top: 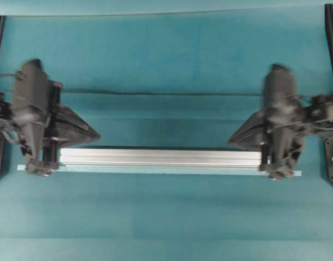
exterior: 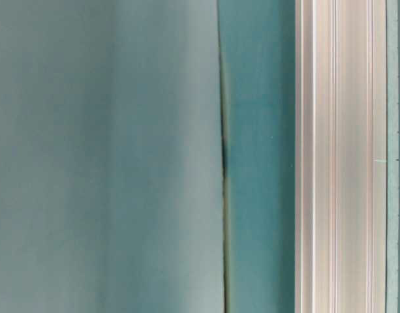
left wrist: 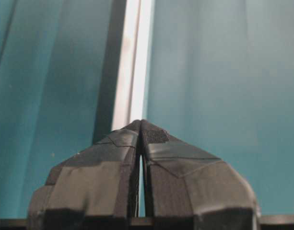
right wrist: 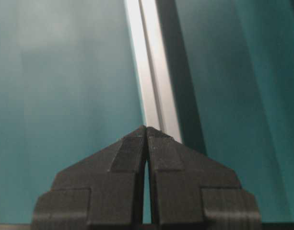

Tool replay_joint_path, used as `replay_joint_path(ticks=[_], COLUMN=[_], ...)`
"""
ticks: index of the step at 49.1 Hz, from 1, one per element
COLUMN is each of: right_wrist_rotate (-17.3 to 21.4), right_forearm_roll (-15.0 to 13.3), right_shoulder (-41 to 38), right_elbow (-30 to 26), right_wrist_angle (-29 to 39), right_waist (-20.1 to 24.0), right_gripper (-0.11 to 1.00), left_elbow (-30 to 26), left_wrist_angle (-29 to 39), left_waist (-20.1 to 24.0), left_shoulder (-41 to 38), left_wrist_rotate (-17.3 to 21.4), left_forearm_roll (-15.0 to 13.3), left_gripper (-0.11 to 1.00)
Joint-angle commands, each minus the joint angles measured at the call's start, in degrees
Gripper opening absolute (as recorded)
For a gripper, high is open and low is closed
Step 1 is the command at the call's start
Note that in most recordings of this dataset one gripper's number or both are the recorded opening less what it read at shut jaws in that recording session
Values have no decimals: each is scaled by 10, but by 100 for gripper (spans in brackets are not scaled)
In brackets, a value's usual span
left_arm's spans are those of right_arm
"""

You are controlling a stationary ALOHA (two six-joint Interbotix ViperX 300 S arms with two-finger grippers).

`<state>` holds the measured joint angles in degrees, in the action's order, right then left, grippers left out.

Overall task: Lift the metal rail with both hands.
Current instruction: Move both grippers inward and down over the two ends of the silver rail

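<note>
The metal rail (top: 161, 157) is a long grooved silver bar lying crosswise on the teal cloth, and it also shows up close (exterior: 340, 156). My left gripper (top: 97, 134) is shut, its triangular fingers pointing inward just beyond the rail's left part. My right gripper (top: 230, 141) is shut too and mirrors it at the right end. In the left wrist view the left gripper (left wrist: 140, 121) has its tips meeting with nothing between them, and the rail (left wrist: 132, 57) runs away from behind them. The right gripper (right wrist: 146, 127) looks the same, with the rail (right wrist: 151, 72) beyond it. The rail's right end is mostly hidden by the right gripper's dark body.
A thin pale blue-green strip (top: 296, 173) lies along the rail's near side and sticks out past both ends. A dark crease (top: 155, 93) crosses the teal cloth behind the rail. Black frame posts (top: 332, 43) stand at the far corners.
</note>
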<state>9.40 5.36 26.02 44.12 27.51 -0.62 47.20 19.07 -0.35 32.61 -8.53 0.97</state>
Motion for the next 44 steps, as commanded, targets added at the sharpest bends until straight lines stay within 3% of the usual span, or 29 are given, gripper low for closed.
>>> replay_joint_path(ticks=[1,14,25,36,44], right_wrist_rotate=[4,0,-14,-28,-29], right_forearm_roll=[2,-1,-6,-8,-8], right_shoulder=[-38,-132,-172,-193,-202], right_elbow=[-32,-97,-128,-148,-150], right_wrist_angle=[33,137,172,219,224], right_waist=[1,-1,3,3,3], right_gripper=[2,2,2,2,2], left_elbow=[-32,-79,-112,-135,-136], left_wrist_angle=[18,87,135,237,243], left_waist=[-3,0,3,3,3], left_shoulder=[-16,-78,-127,-178,-196], left_wrist_rotate=[3,4,5,10,34], left_forearm_roll=[1,3,4,4,4], left_gripper=[-1,-1,-1,-1,-1])
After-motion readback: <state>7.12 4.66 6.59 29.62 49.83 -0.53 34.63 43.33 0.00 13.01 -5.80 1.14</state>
